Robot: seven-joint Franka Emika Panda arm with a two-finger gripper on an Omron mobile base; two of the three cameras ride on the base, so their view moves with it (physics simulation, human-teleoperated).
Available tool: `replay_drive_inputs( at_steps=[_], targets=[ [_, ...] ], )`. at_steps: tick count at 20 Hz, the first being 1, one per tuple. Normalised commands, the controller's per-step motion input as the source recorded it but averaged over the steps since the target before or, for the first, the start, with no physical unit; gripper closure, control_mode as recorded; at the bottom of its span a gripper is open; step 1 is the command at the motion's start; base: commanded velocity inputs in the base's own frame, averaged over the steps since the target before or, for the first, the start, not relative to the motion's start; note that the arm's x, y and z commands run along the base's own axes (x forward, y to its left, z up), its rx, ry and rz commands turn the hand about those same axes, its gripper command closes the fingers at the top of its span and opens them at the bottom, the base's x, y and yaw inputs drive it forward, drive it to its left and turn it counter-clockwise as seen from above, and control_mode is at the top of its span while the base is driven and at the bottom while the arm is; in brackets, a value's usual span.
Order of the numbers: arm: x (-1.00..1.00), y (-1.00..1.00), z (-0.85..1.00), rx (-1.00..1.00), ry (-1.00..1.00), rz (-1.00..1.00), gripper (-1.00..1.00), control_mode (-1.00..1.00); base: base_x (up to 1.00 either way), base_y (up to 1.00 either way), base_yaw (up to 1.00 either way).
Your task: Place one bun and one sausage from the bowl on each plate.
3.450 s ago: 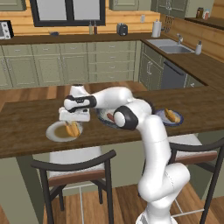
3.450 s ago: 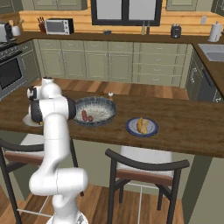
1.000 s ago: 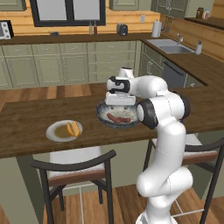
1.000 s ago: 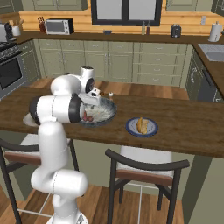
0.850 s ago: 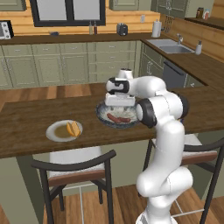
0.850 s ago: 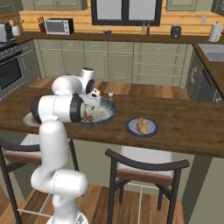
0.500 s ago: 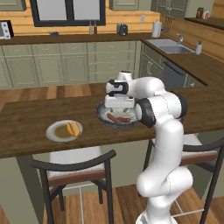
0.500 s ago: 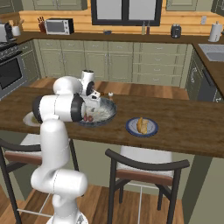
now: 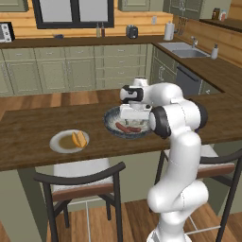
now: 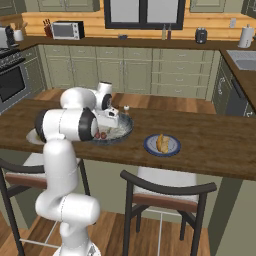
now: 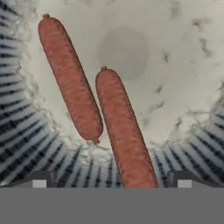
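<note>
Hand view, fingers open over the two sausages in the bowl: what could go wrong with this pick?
1. The two sausages lie close, side by side: the nearer sausage runs between the open fingers, but the other sausage might get nudged or pinched along.
2. The nearer one lies over the bowl's sloped ribbed wall, so it could roll or slip as the fingers close.
3. Each plate already holds a bun; a careless drop could knock it.

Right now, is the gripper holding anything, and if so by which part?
Nothing is held. The gripper hangs open over the bowl, its jaws apart on either side of one sausage, not closed on it.
</note>
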Motion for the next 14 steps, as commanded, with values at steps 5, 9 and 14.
replay_drive_inputs(
  at_steps=[5, 9, 14],
  targets=[
    [-0.05, -0.12, -0.06, 0.00, 0.05, 0.08, -1.00, -1.00, 0.00, 0.00, 0.00],
    [0.07, -0.21, -0.17, 0.00, 0.00, 0.09, -1.00, -1.00, 0.00, 0.00, 0.00],
    [-0.03, 0.00, -0.28, 0.00, 0.01, 0.03, -1.00, -1.00, 0.00, 0.00, 0.00]
  ],
)
